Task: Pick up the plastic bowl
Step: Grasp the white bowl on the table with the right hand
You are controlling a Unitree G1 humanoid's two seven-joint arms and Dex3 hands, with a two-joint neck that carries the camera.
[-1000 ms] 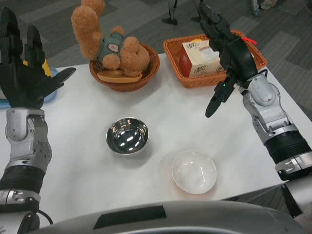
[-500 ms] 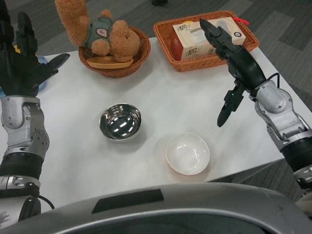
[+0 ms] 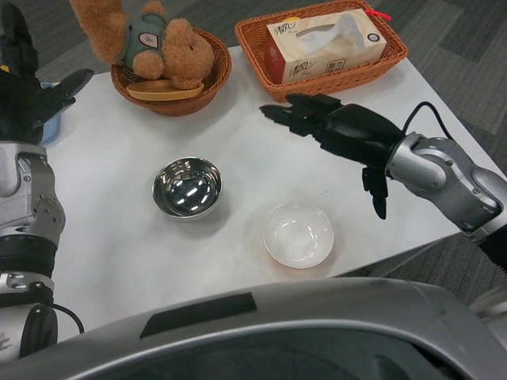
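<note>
— Near table's front edge: white plastic bowl (image 3: 298, 234), untouched, just right of steel bowl (image 3: 187, 187).
— Hands?
— Right hand (image 3: 341, 128) behind it, fingers spread, holding nothing. Left hand (image 3: 24, 95) at left edge, prob. released too, partly cropped.

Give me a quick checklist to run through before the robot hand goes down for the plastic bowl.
1. White plastic bowl upright and empty: ok.
2. Right robot hand holding nothing, fingers apart: ok.
3. Right robot hand above the bowl: not ok, it hovers behind it, nearer the tissue basket.
4. Steel bowl apart from the plastic one: ok.
5. Left robot hand out of the way at the table's left edge: ok.
6. Bowl's weight or grip: cannot tell.
</note>
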